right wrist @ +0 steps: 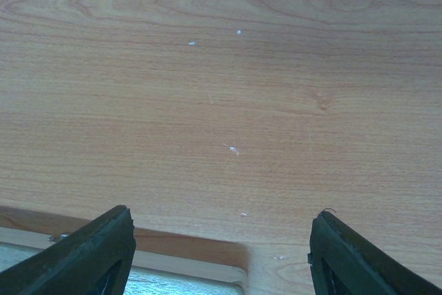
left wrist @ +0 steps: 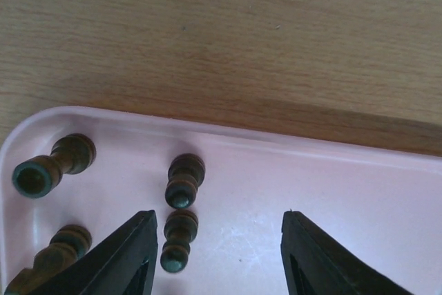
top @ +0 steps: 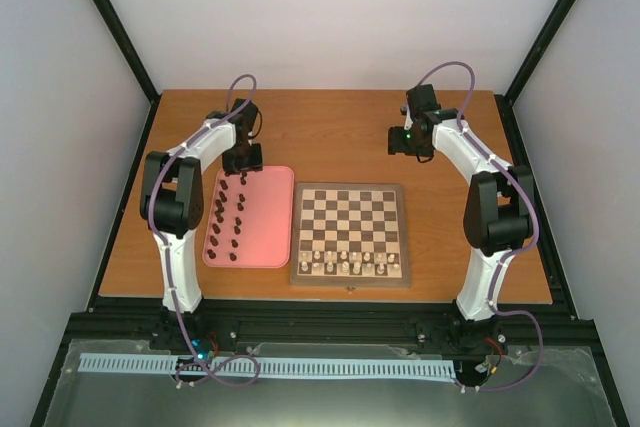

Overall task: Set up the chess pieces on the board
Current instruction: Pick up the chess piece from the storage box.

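The board [top: 350,188] lies in the middle of the table, with pale pieces [top: 350,265] along its near rows. Several dark chess pieces [top: 225,219] stand on a pink tray [top: 268,209] to its left. My left gripper [top: 243,161] hangs low over the tray's far end. In the left wrist view this gripper [left wrist: 217,253] is open, and one dark piece [left wrist: 178,240] stands upright between its fingers, close to the left finger [left wrist: 124,253]. Another piece [left wrist: 185,179] stands just beyond it. My right gripper [top: 405,142] is open and empty above bare table, past the board's far right corner.
Two more dark pieces [left wrist: 55,165] [left wrist: 59,250] stand at the tray's [left wrist: 345,198] rounded left corner. A pale-edged corner [right wrist: 207,267] shows at the bottom of the right wrist view, beneath my right gripper [right wrist: 221,253]. Black frame rails run along the table's sides.
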Available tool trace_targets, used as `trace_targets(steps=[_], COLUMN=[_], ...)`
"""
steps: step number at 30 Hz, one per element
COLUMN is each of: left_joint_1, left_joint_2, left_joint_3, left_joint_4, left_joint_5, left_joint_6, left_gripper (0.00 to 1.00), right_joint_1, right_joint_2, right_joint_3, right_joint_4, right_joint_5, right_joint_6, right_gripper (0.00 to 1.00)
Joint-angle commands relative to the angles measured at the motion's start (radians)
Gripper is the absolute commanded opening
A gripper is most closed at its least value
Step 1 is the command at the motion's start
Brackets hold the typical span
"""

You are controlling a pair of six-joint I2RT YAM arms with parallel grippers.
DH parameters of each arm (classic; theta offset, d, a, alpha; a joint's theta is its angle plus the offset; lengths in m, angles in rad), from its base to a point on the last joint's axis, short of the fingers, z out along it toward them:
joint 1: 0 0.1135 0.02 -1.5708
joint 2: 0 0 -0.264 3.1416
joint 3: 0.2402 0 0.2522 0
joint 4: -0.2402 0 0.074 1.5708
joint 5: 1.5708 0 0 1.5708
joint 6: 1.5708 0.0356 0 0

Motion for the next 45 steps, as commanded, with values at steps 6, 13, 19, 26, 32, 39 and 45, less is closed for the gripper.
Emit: trace_targets(steps=[6, 13, 19, 26, 32, 39, 45], left_joint_1=[0.031, 0.041, 0.039, 0.04, 0.041, 0.041, 0.038], left_joint_2=[0.057, 0.064, 0.075, 0.069, 0.065, 0.059, 0.024], left_joint_3=[0.044, 0.055, 0.067, 0.046, 0.037, 0.043, 0.075], left_joint_4=[0.011, 0.013, 0.01, 0.009, 0.011, 0.002, -0.055], left_joint_5=[-0.042, -0.034, -0.009, -0.006, 0.001, 0.004, 0.006], left_joint_6=[-0.023, -0.016, -0.012, -0.005, -0.004, 0.002, 0.024], left_gripper=[0.48, 0.41, 0.26, 0.25, 0.15, 0.01, 0.01], right_joint_1=[-0.007, -0.011, -0.01, -0.01, -0.01, -0.01, -0.012], right_joint_2=[-0.03, -0.02, -0.009, -0.009, -0.001, 0.0, -0.006], right_joint_3=[-0.016, -0.012, -0.007, -0.003, -0.003, -0.003, 0.0], right_joint_4=[0.014, 0.014, 0.003, 0.0, -0.003, -0.003, -0.005], right_joint_5=[-0.009, -0.012, -0.013, -0.009, -0.01, -0.005, -0.001], right_joint_6=[-0.011, -0.01, -0.011, -0.013, -0.012, -0.014, -0.014], right_gripper=[0.7, 0.7, 0.7, 0.7, 0.7, 0.7, 0.7])
